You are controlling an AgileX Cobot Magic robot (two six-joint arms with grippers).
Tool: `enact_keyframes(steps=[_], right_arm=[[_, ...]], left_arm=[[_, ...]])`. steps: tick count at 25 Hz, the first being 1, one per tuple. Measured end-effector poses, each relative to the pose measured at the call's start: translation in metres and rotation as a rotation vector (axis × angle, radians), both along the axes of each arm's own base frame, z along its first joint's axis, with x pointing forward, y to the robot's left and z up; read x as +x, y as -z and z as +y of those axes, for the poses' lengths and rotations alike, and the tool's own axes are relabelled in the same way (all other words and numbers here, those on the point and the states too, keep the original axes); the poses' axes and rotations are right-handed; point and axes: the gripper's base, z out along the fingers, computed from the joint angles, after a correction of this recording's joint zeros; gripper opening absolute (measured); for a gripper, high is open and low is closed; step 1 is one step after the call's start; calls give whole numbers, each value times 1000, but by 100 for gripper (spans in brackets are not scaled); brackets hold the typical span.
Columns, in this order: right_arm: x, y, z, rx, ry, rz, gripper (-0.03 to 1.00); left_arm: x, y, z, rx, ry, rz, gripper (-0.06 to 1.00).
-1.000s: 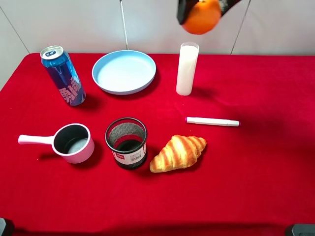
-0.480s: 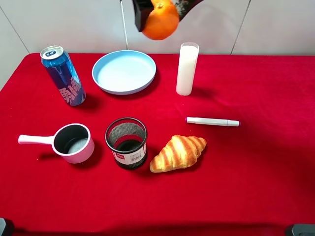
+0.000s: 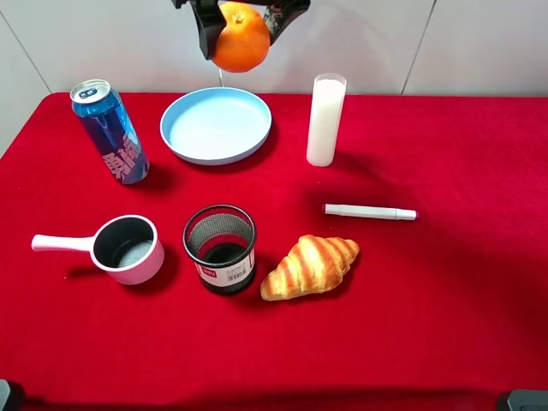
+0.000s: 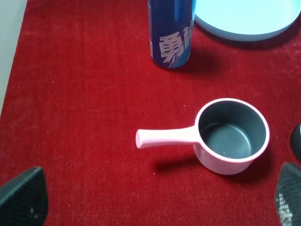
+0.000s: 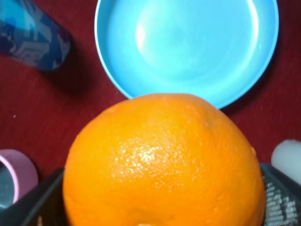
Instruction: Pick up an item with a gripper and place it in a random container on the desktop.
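Note:
My right gripper is shut on the orange fruit and holds it high in the air, above the far edge of the light-blue plate. In the right wrist view the orange fills the lower frame between the black fingers, with the empty plate below it. My left gripper is open and empty, its fingertips high over the red desktop near the pink pot. The left gripper does not show in the exterior view.
A blue can stands left of the plate, a white cylinder right of it. A white pen, a croissant, a black mesh cup and the pink handled pot lie nearer the front.
My right gripper has carried the orange leftward, from above the white cylinder to above the plate's far edge. Nothing on the table has moved.

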Motion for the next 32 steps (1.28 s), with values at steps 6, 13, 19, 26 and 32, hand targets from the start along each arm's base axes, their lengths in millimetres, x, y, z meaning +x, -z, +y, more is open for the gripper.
enact_keyframes(steps=[6, 13, 19, 26, 32], right_arm=[[17, 20, 16, 32, -10, -47, 55], [32, 45, 26, 54, -20, -102, 55], [54, 60, 19, 66, -4, -146, 55], [76, 83, 13, 86, 28, -172, 55], [82, 107, 16, 73, 23, -164, 55]], left_arm=[[0, 0, 0, 0, 0, 0, 96], [0, 0, 0, 0, 0, 0, 96], [0, 0, 0, 0, 0, 0, 96], [0, 0, 0, 0, 0, 0, 96], [0, 0, 0, 0, 0, 0, 96]])
